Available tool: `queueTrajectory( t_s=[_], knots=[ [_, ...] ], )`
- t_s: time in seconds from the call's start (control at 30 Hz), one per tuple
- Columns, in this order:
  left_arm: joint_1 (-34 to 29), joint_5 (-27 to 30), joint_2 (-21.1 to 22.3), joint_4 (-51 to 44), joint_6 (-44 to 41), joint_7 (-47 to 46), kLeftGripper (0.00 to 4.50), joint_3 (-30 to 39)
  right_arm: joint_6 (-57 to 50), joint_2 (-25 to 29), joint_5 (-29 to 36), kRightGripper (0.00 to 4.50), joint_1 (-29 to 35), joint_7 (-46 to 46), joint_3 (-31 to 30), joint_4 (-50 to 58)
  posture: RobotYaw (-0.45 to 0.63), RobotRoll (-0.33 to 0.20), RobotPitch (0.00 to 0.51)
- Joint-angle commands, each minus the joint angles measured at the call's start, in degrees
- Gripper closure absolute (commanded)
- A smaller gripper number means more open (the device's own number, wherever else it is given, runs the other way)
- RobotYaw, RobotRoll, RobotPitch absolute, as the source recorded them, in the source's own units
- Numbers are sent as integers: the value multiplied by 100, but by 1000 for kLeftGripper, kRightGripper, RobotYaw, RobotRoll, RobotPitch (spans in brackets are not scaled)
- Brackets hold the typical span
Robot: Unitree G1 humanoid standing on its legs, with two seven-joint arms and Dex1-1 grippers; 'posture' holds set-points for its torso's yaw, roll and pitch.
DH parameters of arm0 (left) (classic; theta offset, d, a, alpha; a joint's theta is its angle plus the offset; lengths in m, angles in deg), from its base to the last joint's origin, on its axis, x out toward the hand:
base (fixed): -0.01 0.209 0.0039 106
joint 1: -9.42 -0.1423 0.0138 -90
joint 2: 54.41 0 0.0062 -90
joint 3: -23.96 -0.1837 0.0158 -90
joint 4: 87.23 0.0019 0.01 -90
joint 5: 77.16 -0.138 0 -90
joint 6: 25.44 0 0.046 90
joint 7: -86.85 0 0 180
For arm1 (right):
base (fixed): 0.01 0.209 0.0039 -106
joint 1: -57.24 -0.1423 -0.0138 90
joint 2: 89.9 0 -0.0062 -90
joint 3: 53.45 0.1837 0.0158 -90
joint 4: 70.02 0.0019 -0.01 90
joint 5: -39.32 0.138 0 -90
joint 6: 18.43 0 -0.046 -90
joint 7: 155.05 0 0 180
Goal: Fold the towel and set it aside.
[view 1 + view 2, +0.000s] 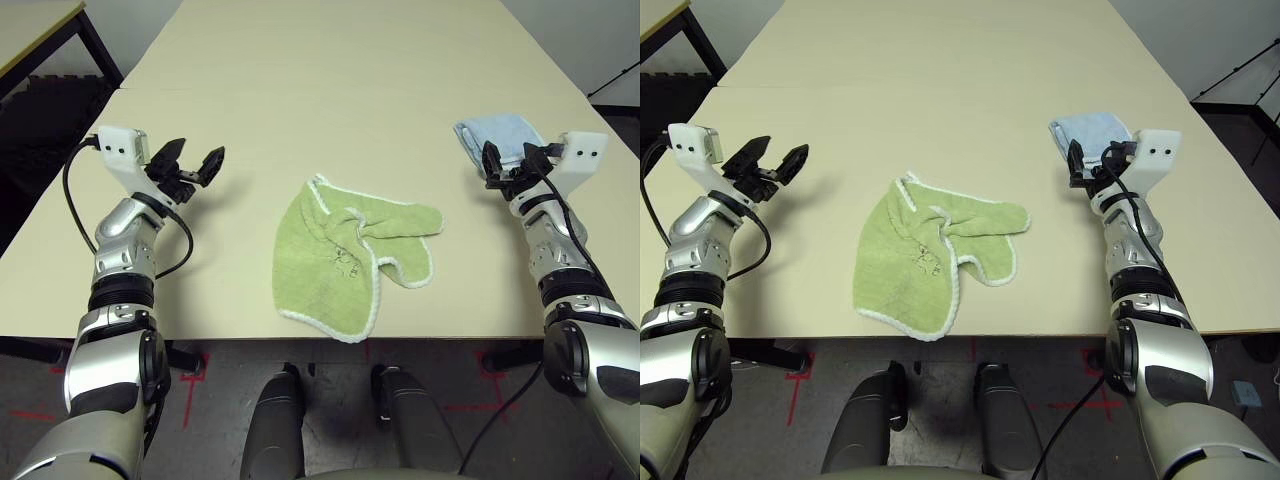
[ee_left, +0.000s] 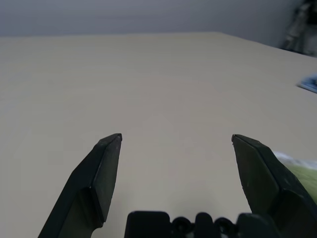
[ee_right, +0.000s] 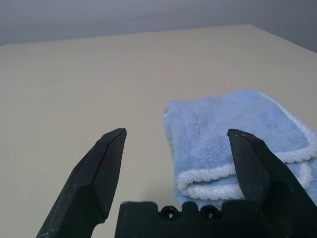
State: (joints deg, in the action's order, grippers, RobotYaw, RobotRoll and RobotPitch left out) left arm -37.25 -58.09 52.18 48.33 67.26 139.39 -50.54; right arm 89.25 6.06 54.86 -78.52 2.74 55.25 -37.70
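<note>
— My left gripper (image 1: pixel 190 166) hangs over bare table (image 1: pixel 300 80) with its fingers spread wide and nothing between them, and it points toward the middle. My right gripper (image 1: pixel 505 165) is just as wide and just as empty.

— And the green towel?

— The towel (image 1: pixel 345 260) lies crumpled between my two arms, near the front edge of the table and a bit closer to me than either gripper. One part is bunched and twisted out toward my right side, and the broader flap spreads toward the near edge. Crumpled like that, it has no clean long axis. If any, it runs from the far left corner down to the near edge.

— Which arm is closer?

— About the same on both sides, I'd judge. The twisted end reaches toward my right hand, and the far corner faces my left.

— Anything beside it?

— A folded blue towel (image 3: pixel 233 134) sits just in front of my right gripper, well apart from the green one. I see no tray or basket to hold anything.
</note>
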Motion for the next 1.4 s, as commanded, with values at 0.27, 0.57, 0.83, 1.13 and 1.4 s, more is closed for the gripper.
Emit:
queueTrajectory(
  t_s=[0.27, 0.57, 0.83, 1.13, 1.4],
  knots=[
    [88, 67, 556, -600, -606, 2398, 0, -725, -29, 117, -117, 33, -190, -260, -106, -191, -15, 0, 145],
    [177, -119, 598, -583, -38, 3203, 0, -1081, -865, 236, -139, 33, -665, -1476, -360, -421, -22, 0, 149],
    [118, -179, 615, -507, 276, 3447, 0, -1134, -3046, 506, -173, 33, -1216, -2021, -529, -588, -24, 0, 150],
    [-32, -130, 585, -679, 244, 3445, 0, -1117, -5295, 737, -464, 33, -1597, -2252, -1193, 215, -19, 0, 156],
    [-120, -94, 570, -824, 162, 3420, 0, -1111, -7045, 1067, -521, 33, -1468, -2826, -1900, 1438, -30, 0, 165]
  ],
)
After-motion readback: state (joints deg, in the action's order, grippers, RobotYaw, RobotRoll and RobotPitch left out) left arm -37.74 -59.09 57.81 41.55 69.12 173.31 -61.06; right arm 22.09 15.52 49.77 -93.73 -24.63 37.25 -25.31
